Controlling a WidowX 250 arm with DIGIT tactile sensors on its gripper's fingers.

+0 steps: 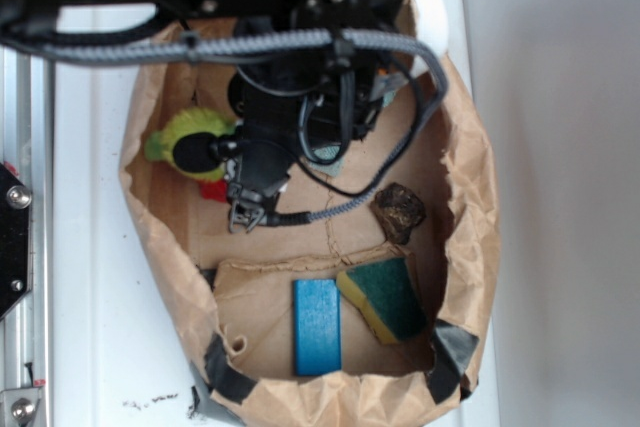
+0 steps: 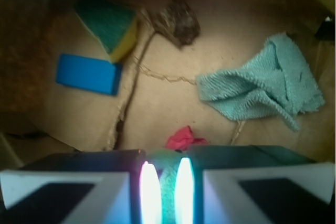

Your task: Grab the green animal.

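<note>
Gripper (image 2: 163, 192) fingers pinch a thin strip of the green animal (image 1: 185, 139) inside the bag (image 1: 470, 237); such a shallow hold risks slipping on lift

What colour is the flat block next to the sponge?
Bright blue. The block beside the sponge shows best in the exterior view.

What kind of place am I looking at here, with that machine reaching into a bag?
Likely a robot test bench, not a home: an opened brown paper bag on a white table holds practice objects, like a sponge and blue block.
</note>
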